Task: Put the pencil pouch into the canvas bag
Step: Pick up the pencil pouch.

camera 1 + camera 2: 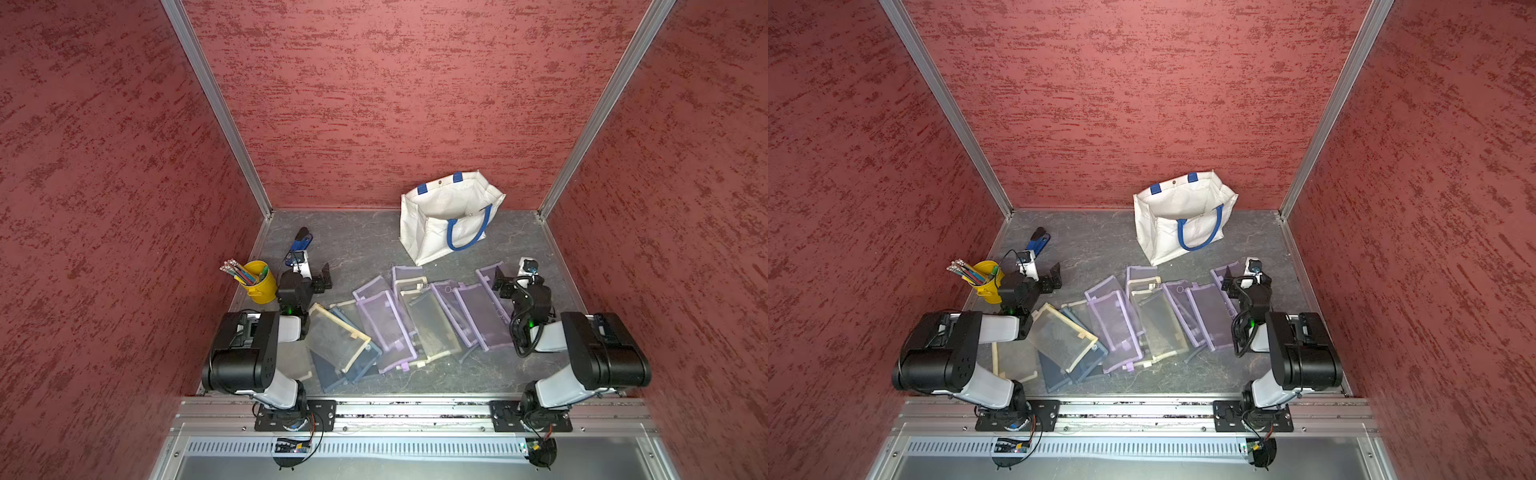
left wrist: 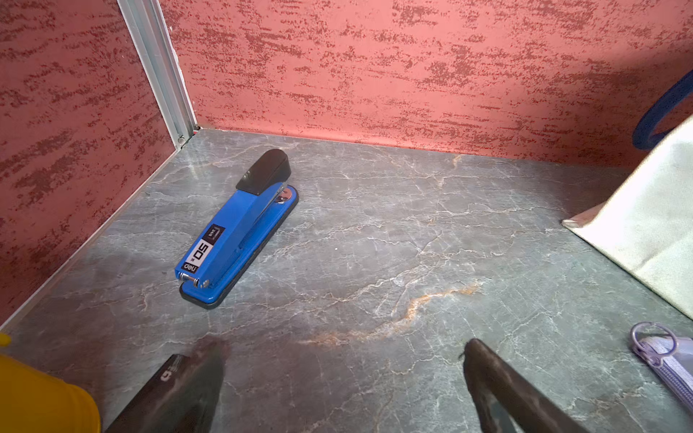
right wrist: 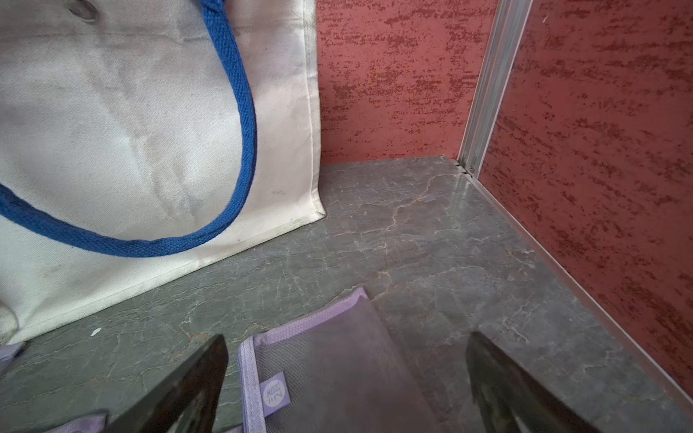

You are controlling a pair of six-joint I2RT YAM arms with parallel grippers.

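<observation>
The off-white canvas bag (image 1: 440,224) (image 1: 1167,232) stands open at the back right, one blue handle hanging down its front (image 3: 131,150). Several flat mesh pencil pouches (image 1: 386,324) (image 1: 1117,328), trimmed purple, beige and blue, lie overlapping across the middle of the table. My right gripper (image 1: 498,277) (image 3: 348,343) hangs open just over the corner of the rightmost purple pouch (image 3: 330,375), not touching it. At the left, my left gripper (image 1: 322,280) (image 2: 341,348) is open over bare tabletop, holding nothing.
A blue stapler (image 2: 236,232) (image 1: 301,241) lies near the back left corner. A yellow bucket of pencils (image 1: 259,282) (image 1: 988,282) stands by the left wall beside the left arm. Red walls close in three sides. A purple zipper pull (image 2: 654,337) lies well to the right of the left gripper.
</observation>
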